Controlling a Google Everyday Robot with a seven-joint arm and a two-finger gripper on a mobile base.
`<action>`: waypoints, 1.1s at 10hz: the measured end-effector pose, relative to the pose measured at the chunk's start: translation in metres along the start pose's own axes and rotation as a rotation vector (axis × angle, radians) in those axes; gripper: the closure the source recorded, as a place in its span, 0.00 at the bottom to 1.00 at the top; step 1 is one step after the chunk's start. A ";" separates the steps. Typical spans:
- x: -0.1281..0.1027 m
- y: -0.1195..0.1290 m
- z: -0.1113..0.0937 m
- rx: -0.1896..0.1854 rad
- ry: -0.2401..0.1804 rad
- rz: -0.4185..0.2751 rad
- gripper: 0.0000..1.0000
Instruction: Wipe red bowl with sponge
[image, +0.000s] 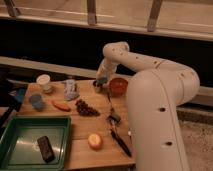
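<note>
**Gripper (101, 85) beside red bowl (119, 86), wipe not yet begun**

I'm seeing the gripper held well up at the far edge of the table (82, 127), just left of the red bowl. The jaws are pinched narrow. A small pale-blue lump is showing at them, and I can't make out whether that's part of the gripper or a sponge, or how squarely anything is sitting in the grip.

The red bowl is standing upright on the table, close to the gripper. Nothing is reaching inside the bowl: the gripper is outside the rim on its left.

Progress, as I'm judging it: the wipe itself is all left, and I can't tell whether the pickup is done. What's remaining is picking up the sponge if it isn't held yet, lifting over the rim, getting the sponge down onto the inner surface and rubbing it round.

The grapes (86, 108), the blue cup (36, 101) and the green tray (62, 131) are lying well off to the left, so they aren't getting in the way.
</note>
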 end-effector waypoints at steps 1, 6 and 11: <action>0.004 -0.014 -0.009 0.009 -0.009 0.029 1.00; 0.038 -0.085 -0.046 0.051 -0.048 0.222 1.00; 0.060 -0.111 -0.042 0.067 -0.013 0.353 1.00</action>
